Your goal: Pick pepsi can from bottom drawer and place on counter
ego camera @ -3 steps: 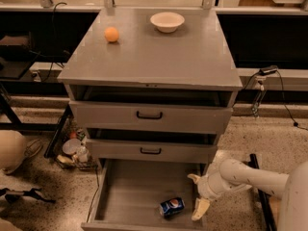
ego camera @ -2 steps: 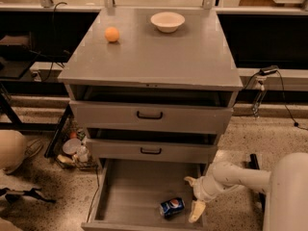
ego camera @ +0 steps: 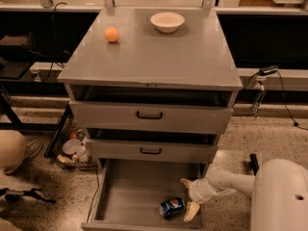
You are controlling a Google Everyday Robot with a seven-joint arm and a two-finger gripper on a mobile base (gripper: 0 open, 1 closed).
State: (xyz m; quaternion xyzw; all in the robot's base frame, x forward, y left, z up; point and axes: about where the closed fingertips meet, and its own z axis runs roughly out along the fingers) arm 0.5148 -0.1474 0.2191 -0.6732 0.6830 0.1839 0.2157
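Gripper (ego camera: 186, 199): low inside the open bottom drawer (ego camera: 130, 191), its two pale fingers spread wide, holding nothing.
Pepsi can (ego camera: 172, 208): on its side on the drawer floor, just beside the gripper, away from the arm; whether they touch is unclear.
Counter (ego camera: 159, 61): well above the gripper, carrying an orange ball (ego camera: 111, 34) and a white bowl (ego camera: 167, 21).
Progress: drawer already open and reach apparently almost complete; grasping, lifting and placing on the counter remain.

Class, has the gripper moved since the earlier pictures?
Yes. The gripper edged left, nearer the small blue pepsi can lying in the grey bottom drawer.
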